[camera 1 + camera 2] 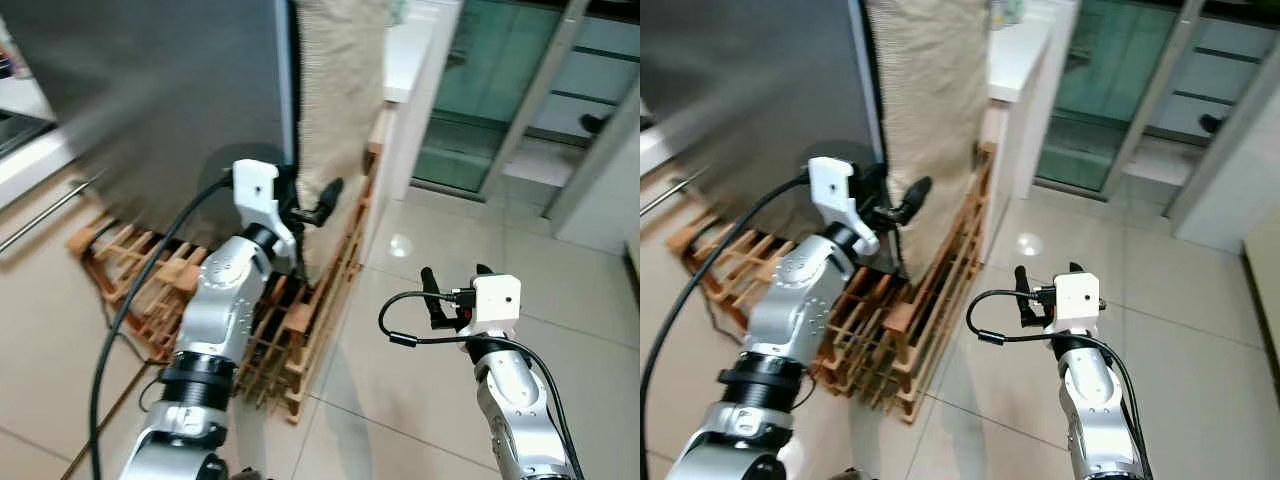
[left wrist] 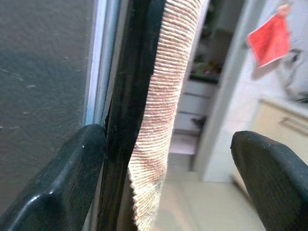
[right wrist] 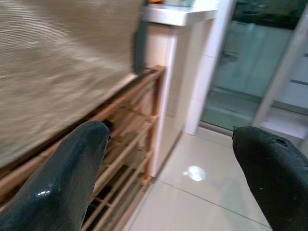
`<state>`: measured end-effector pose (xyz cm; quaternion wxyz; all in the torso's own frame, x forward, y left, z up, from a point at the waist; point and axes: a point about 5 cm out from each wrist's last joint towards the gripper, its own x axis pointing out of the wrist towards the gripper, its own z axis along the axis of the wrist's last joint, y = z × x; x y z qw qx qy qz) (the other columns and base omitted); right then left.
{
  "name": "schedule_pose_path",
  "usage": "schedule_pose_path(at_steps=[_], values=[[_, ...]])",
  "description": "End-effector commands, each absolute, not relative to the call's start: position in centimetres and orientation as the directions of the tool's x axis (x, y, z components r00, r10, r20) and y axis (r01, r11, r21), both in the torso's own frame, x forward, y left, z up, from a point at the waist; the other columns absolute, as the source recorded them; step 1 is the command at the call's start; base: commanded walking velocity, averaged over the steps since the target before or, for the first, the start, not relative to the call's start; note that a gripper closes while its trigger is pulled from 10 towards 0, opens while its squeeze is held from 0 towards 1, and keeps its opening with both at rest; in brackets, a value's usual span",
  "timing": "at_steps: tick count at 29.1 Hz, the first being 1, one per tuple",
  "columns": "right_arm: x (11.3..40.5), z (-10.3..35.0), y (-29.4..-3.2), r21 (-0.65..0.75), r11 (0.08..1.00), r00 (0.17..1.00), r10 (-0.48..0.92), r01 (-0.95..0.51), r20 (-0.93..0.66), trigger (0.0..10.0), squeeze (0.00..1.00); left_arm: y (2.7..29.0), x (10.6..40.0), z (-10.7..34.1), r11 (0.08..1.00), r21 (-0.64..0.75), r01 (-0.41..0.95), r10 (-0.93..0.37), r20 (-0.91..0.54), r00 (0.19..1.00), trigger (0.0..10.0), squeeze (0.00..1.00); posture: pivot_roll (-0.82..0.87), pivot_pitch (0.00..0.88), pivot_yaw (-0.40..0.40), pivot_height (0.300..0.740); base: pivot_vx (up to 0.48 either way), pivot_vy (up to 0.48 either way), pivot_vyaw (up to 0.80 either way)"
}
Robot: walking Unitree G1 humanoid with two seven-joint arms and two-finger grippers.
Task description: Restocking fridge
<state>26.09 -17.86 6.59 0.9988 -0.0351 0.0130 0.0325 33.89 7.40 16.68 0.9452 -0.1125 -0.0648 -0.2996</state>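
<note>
At the right-hand edge of the fridge's grey side wall (image 1: pixel 170 90), the left gripper (image 1: pixel 315 205) is raised level with the door's vertical black edge strip (image 2: pixel 126 110), where a beige ribbed cloth (image 1: pixel 340 90) hangs alongside. The strip's long axis runs straight up and down, and it lies directly ahead of the jaws, toward the inner finger. In the left wrist view the jaws stand well apart: one finger (image 2: pixel 57 187) sits against the strip on the grey side wall's side, the other (image 2: pixel 274 178) stands clear on the far side of the cloth, holding nothing. Door edge and cloth thus lie between the two fingers. The door appears closed; no shelves or stock are visible.

The left arm is plainly the nearer. The right gripper (image 1: pixel 455 295) hangs well apart, low over the tiled floor (image 1: pixel 450 380), its fingers spread and empty, pointing toward the wooden slatted rack (image 1: pixel 300 330) beneath the fridge.

The head views give the overall layout: fridge, cloth, rack and white counter (image 1: pixel 410 50) beyond. They do not resolve finger contact. The left wrist view supplies that, showing the inner finger touching the strip. The right wrist view adds the rack's rails beneath the cloth

Judgement: the coming move is opening the door, which depends on closing on that vertical edge
</note>
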Motion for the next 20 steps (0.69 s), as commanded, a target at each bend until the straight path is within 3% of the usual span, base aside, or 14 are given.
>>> schedule_pose_path(at_steps=[1,4,7,10,14,20], values=[[25.8,6.4,-18.3,-0.065,0.996,0.998,0.059,-0.060,-0.025,10.0,0.00,0.9,32.5,16.6,0.592,-0.167,0.789,-0.769,0.176,0.614,10.0,0.00,-0.15,0.000,0.004,0.740,0.000,0.000,0.00],[25.4,6.4,-18.3,-0.074,0.994,0.996,0.081,-0.083,-0.020,10.0,0.00,-0.9,32.0,16.9,0.539,-0.191,0.821,-0.798,0.198,0.570,10.0,0.00,-0.16,0.000,0.009,0.740,0.000,0.000,0.00],[24.6,6.1,-18.5,-0.066,0.995,0.997,0.068,-0.070,-0.031,10.0,0.00,-2.9,31.0,17.7,0.419,-0.237,0.877,-0.843,0.258,0.472,10.0,0.00,-0.17,0.000,0.012,0.740,0.000,0.000,0.00],[23.9,5.8,-18.8,-0.060,0.997,0.998,0.050,-0.052,-0.041,10.0,0.00,-3.5,30.6,18.0,0.372,-0.247,0.895,-0.854,0.288,0.434,10.0,0.00,-0.18,0.000,0.018,0.740,0.000,0.000,0.00],[23.3,5.8,-18.9,-0.062,0.997,0.998,0.049,-0.051,-0.042,10.0,0.00,-2.2,31.1,17.9,0.410,-0.248,0.878,-0.832,0.293,0.471,10.0,0.00,-0.19,0.000,0.024,0.740,0.000,0.000,0.00],[23.7,7.2,-18.2,-0.054,0.997,0.999,0.053,-0.052,0.006,10.0,0.00,4.8,32.3,16.9,0.615,-0.234,0.753,-0.702,0.272,0.658,10.0,0.00,-0.18,0.000,0.028,0.740,0.000,0.000,0.00]])
